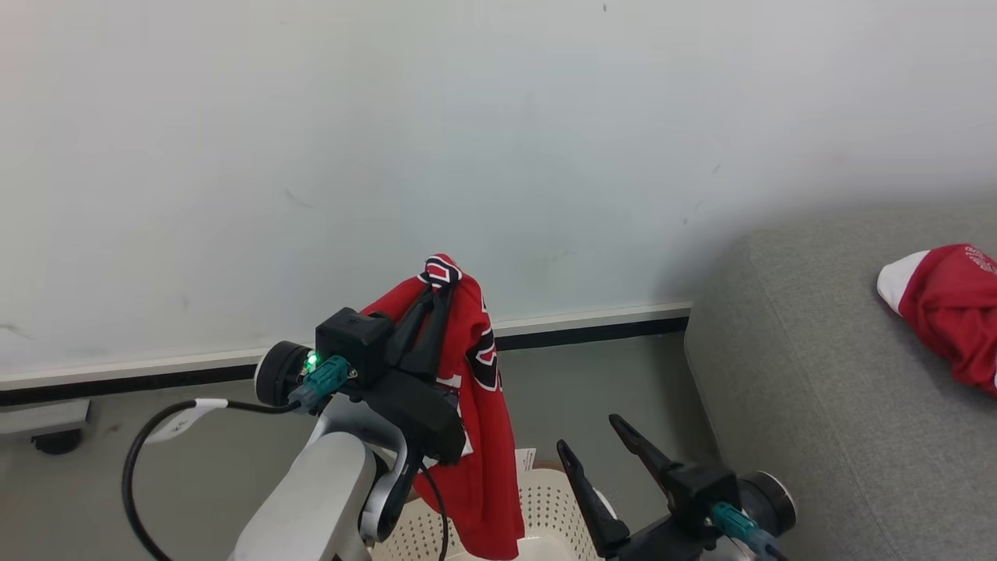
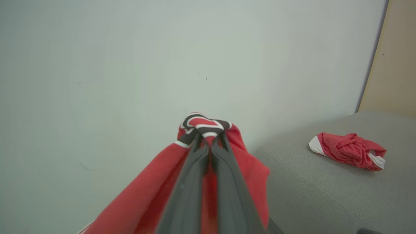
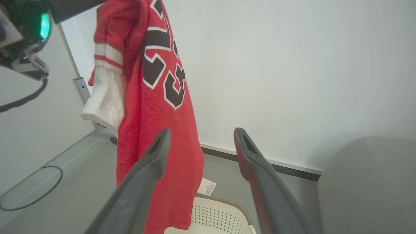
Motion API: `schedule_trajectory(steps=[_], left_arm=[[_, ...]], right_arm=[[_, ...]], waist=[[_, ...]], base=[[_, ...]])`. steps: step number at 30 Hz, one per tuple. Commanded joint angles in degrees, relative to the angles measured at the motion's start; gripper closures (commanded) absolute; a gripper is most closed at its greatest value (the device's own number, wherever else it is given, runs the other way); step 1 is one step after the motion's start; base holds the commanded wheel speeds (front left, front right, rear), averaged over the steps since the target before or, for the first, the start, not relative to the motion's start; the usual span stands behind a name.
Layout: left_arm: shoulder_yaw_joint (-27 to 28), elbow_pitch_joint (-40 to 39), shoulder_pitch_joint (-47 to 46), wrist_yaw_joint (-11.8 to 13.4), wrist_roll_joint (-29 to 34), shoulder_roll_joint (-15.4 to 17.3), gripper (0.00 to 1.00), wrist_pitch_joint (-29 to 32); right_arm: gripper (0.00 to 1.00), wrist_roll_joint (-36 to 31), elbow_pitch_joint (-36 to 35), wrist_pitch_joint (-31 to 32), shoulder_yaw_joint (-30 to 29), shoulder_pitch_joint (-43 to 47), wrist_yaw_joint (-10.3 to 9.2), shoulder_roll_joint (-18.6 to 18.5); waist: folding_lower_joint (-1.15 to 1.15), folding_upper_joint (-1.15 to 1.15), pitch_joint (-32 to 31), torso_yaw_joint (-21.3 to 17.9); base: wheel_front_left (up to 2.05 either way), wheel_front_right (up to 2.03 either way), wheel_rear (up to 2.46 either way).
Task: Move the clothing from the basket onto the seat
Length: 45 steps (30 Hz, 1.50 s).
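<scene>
Holding a red jersey (image 1: 483, 467) high by its black-and-white-trimmed neckline, with the left gripper (image 1: 438, 284) closed hard on the fabric, its two dark fingers pressed together and pointing up against the pale wall (image 1: 498, 117). Seen from the left wrist as a bunched knot of collar trim pinched at the fingertips, with red cloth spilling down both sides of the fingers. Draped from that grip past the left wrist and down toward the cream perforated laundry basket (image 1: 549, 499) on the grey floor (image 1: 607, 374), hem low over the basket's brown-edged rim; impossible to tell whether cloth and basket touch. Displaying, in the right wrist view, large black numerals outlined in white on the red front, plus a white panel under red-and-white stripes at one side. Holding the right gripper (image 1: 588, 433) spread wide and empty, low and just beside the hanging jersey, above the basket, fingers angled up toward the wall. Showing a small white label (image 1: 526, 460) standing at the basket's far rim. Showing also, on the grey upholstered seat (image 1: 818, 389) to the robot's right and well apart from the basket, a second red garment (image 1: 950, 312) with white trim, crumpled in a heap.
</scene>
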Motion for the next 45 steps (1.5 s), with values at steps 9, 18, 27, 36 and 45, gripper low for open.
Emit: schedule_trajectory(steps=[9,18,27,36,45], left_arm=[[-3.8,-0.55,-2.5,-1.6,-0.77,-0.38,1.0,2.79],[-7.8,-1.44,-4.28,-2.69,-2.37,-0.8,1.0,4.45],[-14.73,-5.5,-4.87,-3.56,-4.81,-0.92,1.0,7.31],[-18.44,-8.4,-6.2,-2.26,-7.53,-0.93,1.0,8.25],[-16.57,-5.13,-3.16,-0.98,-8.33,0.61,0.0,4.36]], right_arm=[[0.0,1.88,7.07,3.15,2.33,-5.77,0.0,0.89],[0.0,-1.56,15.1,1.35,0.25,-9.26,0.0,2.27],[0.0,-3.6,21.8,-1.7,-4.37,-11.52,0.0,3.12],[0.87,-0.33,25.53,-3.01,-5.21,-12.96,0.0,3.11],[1.0,-0.11,25.11,-5.42,-7.47,-13.3,0.0,3.08]], waist=[[0.0,0.0,0.4,3.79],[0.0,0.0,0.33,5.49],[0.0,0.0,0.15,6.95],[0.0,0.0,0.3,7.27],[0.0,0.0,0.63,5.52]], base=[[0.0,0.0,0.0],[0.0,0.0,0.0],[0.0,0.0,0.0],[0.0,0.0,0.0],[0.0,0.0,0.0]])
